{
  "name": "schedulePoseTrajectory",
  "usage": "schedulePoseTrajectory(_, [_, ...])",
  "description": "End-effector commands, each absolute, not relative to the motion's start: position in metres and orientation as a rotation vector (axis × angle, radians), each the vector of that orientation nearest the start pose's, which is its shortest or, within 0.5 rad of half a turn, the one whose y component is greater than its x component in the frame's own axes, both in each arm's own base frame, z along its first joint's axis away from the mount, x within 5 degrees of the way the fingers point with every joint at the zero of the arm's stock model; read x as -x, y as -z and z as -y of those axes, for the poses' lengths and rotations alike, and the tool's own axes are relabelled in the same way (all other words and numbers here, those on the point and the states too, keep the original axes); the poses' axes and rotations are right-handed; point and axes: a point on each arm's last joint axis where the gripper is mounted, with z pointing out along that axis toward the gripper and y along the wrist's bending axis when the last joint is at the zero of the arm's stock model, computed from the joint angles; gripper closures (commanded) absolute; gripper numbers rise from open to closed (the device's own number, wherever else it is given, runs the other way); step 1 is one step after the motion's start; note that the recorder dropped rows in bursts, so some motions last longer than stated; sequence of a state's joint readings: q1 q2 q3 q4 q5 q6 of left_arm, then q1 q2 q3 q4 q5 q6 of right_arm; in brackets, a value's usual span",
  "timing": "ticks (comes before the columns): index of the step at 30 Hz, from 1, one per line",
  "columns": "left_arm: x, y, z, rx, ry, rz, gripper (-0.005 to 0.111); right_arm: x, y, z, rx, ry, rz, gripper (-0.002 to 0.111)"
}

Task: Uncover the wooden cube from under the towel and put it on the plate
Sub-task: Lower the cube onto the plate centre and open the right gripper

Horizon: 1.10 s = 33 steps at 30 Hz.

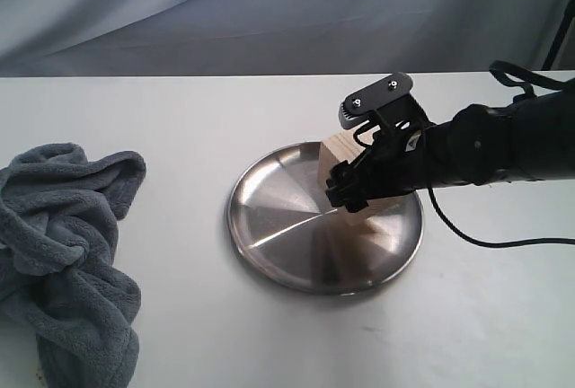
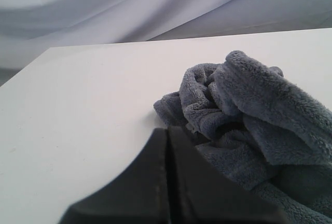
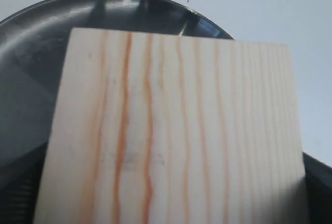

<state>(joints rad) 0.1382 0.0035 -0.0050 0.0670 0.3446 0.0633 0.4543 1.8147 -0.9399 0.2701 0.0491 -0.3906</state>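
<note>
The wooden block [image 1: 333, 154] is seen against the plate [image 1: 269, 226], toward one o'clock from the plate's middle; whether it rests on the metal cannot be told. Its pale face shows orange grain lines. The right pincer [image 1: 352, 183] straddles it with jaws spread wide, one dark finger against each side, so it has hold of the block. Its black arm reaches in from three o'clock. The shiny round plate lies on a white table [image 1: 180, 119]. At nine o'clock from the plate, well apart, the grey towel [image 1: 67, 244] lies crumpled. Near the towel, the left pincer [image 2: 167, 182] has its jaws pressed together, holding nothing.
</note>
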Motion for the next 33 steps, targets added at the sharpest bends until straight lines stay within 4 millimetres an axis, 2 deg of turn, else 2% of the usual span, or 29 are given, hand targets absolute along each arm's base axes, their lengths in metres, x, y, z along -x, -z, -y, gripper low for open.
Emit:
schedulePoseTrajectory(1, [-0.053,-0.183,-0.009,0.033,-0.202,-1.824,0.107,-0.325,-0.166,-0.160,0.672,-0.168,-2.257,0.098])
schedulePoseTrajectory(6, [-0.053,-0.183,-0.009,0.033,-0.202,-1.824,0.107,-0.320,-0.166,-0.175,0.708,-0.183,-2.216,0.098])
schedulePoseTrajectory(10, [-0.053,-0.183,-0.009,0.033,-0.202,-1.824,0.107,-0.320,-0.149,-0.183,0.738,-0.178,-2.225,0.098])
schedulePoseTrajectory(16, [-0.053,-0.183,-0.009,0.033,-0.202,-1.824,0.107,-0.323,-0.145,-0.184,0.720,-0.175,-2.218,0.097])
schedulePoseTrajectory(23, [-0.053,-0.183,-0.009,0.033,-0.202,-1.824,0.107,-0.324,-0.126,-0.184,0.734,-0.163,-2.262,0.097])
schedulePoseTrajectory(33, [-0.053,-0.183,-0.009,0.033,-0.202,-1.824,0.107,-0.324,-0.127,-0.184,0.731,-0.162,-2.253,0.095])
